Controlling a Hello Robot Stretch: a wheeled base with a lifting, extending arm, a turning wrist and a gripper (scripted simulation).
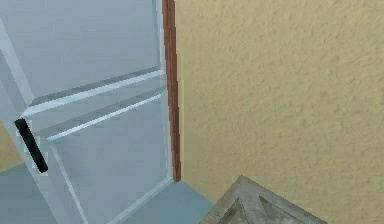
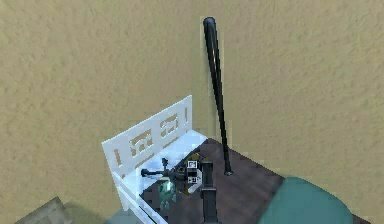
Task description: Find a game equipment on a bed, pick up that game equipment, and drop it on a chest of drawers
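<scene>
The claw (image 2: 160, 186) is low, at the white frame of the bed; I cannot tell whether it holds anything. Near it, the dark baseball bat (image 2: 217, 95) stands leaning against the yellow wall (image 2: 80, 70), its end on the brown bed cover.

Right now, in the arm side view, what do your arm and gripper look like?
The arm is a dark, square-section bar. At its far end sit two small white squares with black marks. Left of them is the gripper: a dark body with two thin fingers. I cannot make out any cables.
</scene>
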